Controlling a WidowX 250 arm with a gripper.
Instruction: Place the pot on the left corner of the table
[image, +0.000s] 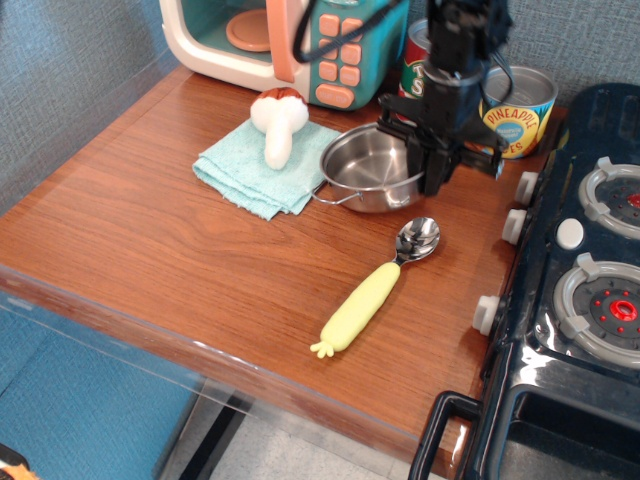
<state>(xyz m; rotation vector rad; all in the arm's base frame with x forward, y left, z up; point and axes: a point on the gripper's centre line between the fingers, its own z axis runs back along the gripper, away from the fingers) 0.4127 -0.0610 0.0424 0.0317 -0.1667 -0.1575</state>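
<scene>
The pot (368, 168) is a small shiny steel pot with a wire loop handle on its left. It hangs a little above the brown wood-grain table (150, 230), tilted, its left edge over the teal cloth (262, 165). My gripper (432, 172) is shut on the pot's right rim, with the black arm rising above it in front of the cans.
A toy mushroom (279, 122) lies on the cloth. A yellow-handled spoon (375, 290) lies in front of the pot. A toy microwave (285, 40) and two tin cans (518, 110) stand at the back. A dark toy stove (580, 290) fills the right side.
</scene>
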